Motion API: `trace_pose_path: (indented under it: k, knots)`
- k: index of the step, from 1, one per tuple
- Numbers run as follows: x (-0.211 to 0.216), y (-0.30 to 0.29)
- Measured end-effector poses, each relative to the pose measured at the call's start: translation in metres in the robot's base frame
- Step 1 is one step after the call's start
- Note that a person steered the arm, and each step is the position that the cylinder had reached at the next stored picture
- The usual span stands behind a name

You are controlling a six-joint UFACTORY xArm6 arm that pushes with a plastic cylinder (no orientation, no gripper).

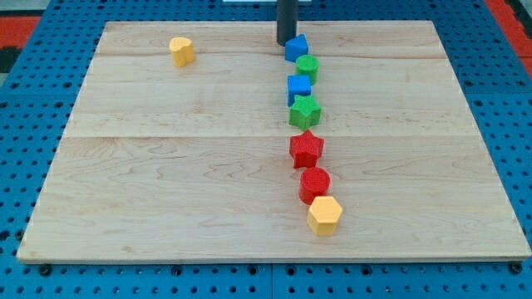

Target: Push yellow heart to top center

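The yellow heart (181, 51) lies near the board's top left. My tip (285, 42) stands at the top centre, well to the right of the heart and touching or just left of a blue block (297, 47). Below it runs a line of blocks: a green cylinder (307, 67), a second blue block (298, 88), a green star (305, 111), a red star (306, 149), a red cylinder (314, 183) and a yellow hexagon (325, 215).
The wooden board (166, 166) rests on a blue pegboard table (25, 124). A red patch (511, 17) shows at the view's top right corner.
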State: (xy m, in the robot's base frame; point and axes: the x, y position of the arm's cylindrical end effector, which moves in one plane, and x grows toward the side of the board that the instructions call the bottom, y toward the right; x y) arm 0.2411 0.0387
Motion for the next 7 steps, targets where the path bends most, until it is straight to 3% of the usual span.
trace_pose_path:
  k: [2,4,5,6,7]
  knots:
    - [0.002,-0.006]
    - [0.036,-0.119]
    - [0.041,-0.148]
    - [0.074,-0.163]
    - [0.055,-0.215]
